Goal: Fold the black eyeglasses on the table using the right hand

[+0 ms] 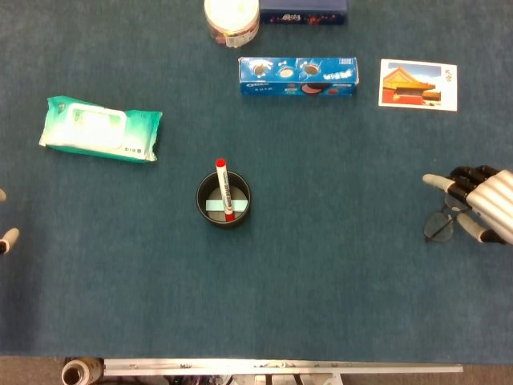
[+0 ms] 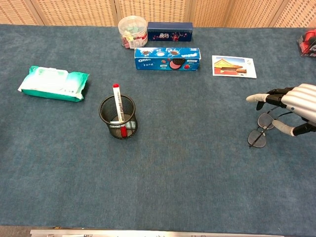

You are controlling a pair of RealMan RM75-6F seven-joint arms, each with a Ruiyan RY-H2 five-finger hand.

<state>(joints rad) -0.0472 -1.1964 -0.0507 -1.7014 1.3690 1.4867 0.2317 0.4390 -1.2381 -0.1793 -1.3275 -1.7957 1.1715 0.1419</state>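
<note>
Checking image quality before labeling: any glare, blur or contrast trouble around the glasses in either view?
Head view: even light, no glare, sharp; the black eyeglasses are thin and low-contrast against the dark blue cloth, partly under the right hand, which the frame edge crops. Chest view: the eyeglasses read clearer, both lenses visible, soft shadows only; right hand in focus.

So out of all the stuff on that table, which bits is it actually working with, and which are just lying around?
Part of the job:
- black eyeglasses, on the table at the right
- right robot hand, fingers spread above the glasses

Just lying about:
- wet wipes pack
- mesh pen cup holding a red-capped marker
- Oreo box
- postcard
- plastic jar
- dark blue box
</note>
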